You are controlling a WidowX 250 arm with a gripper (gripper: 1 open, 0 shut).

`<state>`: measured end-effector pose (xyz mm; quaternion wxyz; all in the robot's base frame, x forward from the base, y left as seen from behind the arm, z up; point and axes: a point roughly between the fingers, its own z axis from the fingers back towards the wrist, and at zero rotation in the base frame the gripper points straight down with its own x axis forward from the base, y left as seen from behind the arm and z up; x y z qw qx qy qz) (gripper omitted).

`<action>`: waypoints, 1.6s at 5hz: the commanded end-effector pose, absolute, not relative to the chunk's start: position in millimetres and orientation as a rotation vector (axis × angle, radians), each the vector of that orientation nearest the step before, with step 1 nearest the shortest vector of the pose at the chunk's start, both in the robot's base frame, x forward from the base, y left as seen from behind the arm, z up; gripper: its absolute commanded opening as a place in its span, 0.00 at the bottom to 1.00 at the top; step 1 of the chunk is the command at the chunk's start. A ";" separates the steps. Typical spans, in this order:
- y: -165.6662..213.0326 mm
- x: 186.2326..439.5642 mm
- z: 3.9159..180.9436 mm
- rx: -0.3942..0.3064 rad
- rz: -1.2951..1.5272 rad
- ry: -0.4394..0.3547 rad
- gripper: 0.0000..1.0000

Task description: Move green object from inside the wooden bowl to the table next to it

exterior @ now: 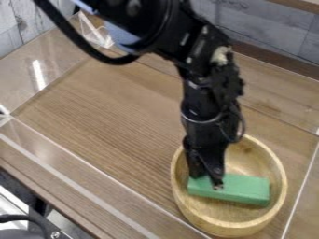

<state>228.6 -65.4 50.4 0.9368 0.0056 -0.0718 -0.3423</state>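
My tool (214, 179) points straight down into the bowl (206, 222). The bowl sits toward the near right of the counter (112, 121) as the camera sees it. My fingers are a little apart, with green showing in the gap between their tips. Their tips are down at the left end of the green block (240, 191). I cannot tell whether they pinch an edge of the block or only rest on it, because the dark fingers cover that spot.

The block lies flat on the floor of the bowl, wholly inside the thick tan rim. Its long side runs aslant from my fingertips toward the lower right. Its right end is uncovered and lies close to the bowl's far wall on that side. No part of it reaches over the rim or touches the counter.

My arm (169, 42) is black and bulky. It comes in from the upper left and bends down over the bowl, hiding the back of the rim. A loop of cable hangs from its upper part.

The brown wood-grain counter stretches away to the left of the bowl. A low clear wall (62, 161) edges it along the near side.
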 end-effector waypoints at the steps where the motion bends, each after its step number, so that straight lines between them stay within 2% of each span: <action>1: -78.1 243.5 80.1 0.037 -0.646 -0.238 0.00; 3: -45.3 248.6 128.8 0.093 -0.524 -0.315 0.00; 5: -43.5 229.8 128.4 0.086 -0.558 -0.312 0.00; 7: -47.1 221.6 128.5 0.084 -0.535 -0.298 0.00; 8: -55.7 218.7 116.3 0.075 -0.586 -0.297 0.00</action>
